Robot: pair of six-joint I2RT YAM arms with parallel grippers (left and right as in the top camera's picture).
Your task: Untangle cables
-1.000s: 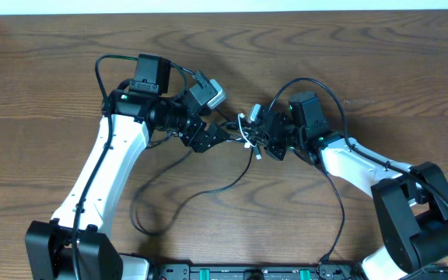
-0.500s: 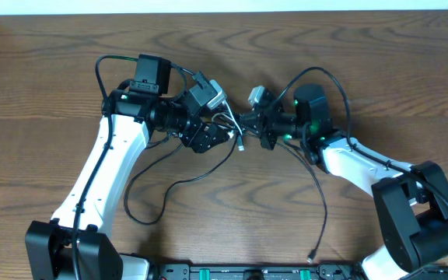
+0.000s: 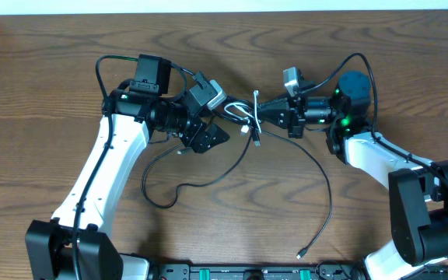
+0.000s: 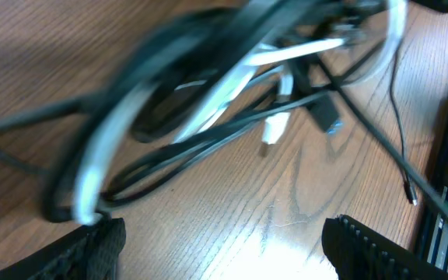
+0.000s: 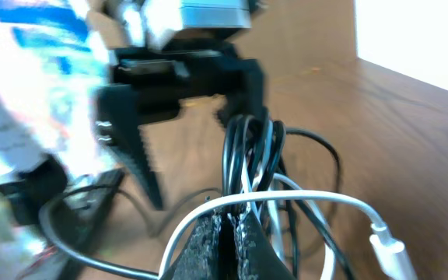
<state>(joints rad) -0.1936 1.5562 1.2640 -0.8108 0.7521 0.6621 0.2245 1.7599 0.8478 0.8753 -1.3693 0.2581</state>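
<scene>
The black cable (image 3: pixel 322 177) and white cable (image 3: pixel 255 99) hang knotted in a small bundle between the two arms. My right gripper (image 3: pixel 266 114) is shut on that bundle; in the right wrist view its fingers (image 5: pixel 216 241) pinch black strands while the white cable (image 5: pixel 286 201) loops across them. My left gripper (image 3: pixel 222 123) stands open just left of the knot. In the left wrist view the blurred black cable (image 4: pixel 208 140) and white cable (image 4: pixel 216 85) lie beyond the left gripper (image 4: pixel 224 257), with nothing between its fingers. The black cable trails down to a loop (image 3: pixel 159 198) and a plug (image 3: pixel 300 254).
A white plug (image 4: pixel 274 131) dangles over the wooden table (image 3: pixel 53 93). The black rail of the arm bases (image 3: pixel 239 272) runs along the front edge, close to the black plug. The left arm's white link (image 3: pixel 103 175) lies left of the cable loop.
My right gripper has risen with the bundle. The trailing black cable has slid right and its plug end shifted. The left arm has not moved.
</scene>
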